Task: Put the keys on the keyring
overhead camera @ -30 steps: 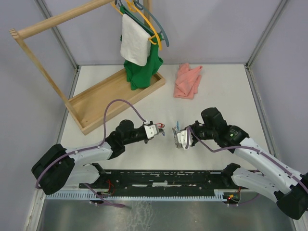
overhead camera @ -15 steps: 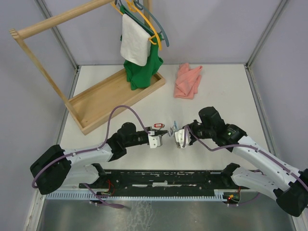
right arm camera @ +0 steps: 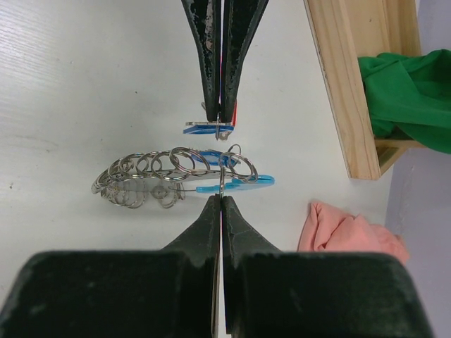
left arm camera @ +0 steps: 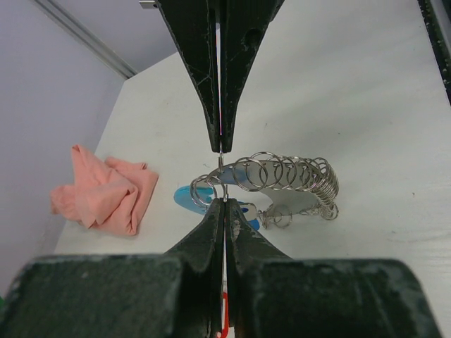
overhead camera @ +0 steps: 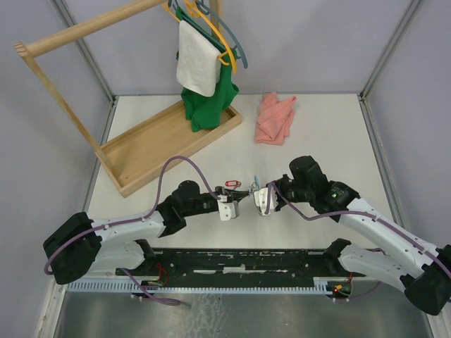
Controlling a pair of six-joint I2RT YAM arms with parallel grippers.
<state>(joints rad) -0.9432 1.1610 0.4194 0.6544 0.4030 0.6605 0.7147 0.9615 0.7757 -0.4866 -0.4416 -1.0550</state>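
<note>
White matte desk [overhead camera: 331,134] lies under both arms, which meet tip to tip near its middle. On the left end effector [left arm camera: 224,208] the fingers are pressed together with a sliver of red in the slit, but I judge it clamped on the blue-tagged key [overhead camera: 231,185]. The right end effector [right arm camera: 220,201] is likewise together, pinching a thin wire end of the keyring [left arm camera: 317,183].

From the left tips that wire end lies at 12 o'clock, almost touching. The springy silver coil trails toward 3 o'clock, its long axis across the line between the arms, with the smooth blue curved section [left arm camera: 190,198] at 9 o'clock. Whether the coil rests on the desk I cannot tell.

A blue tag [right arm camera: 204,129] sits by the left tips. Farther out at 9 o'clock is a crumpled pink cloth [overhead camera: 273,118].
</note>
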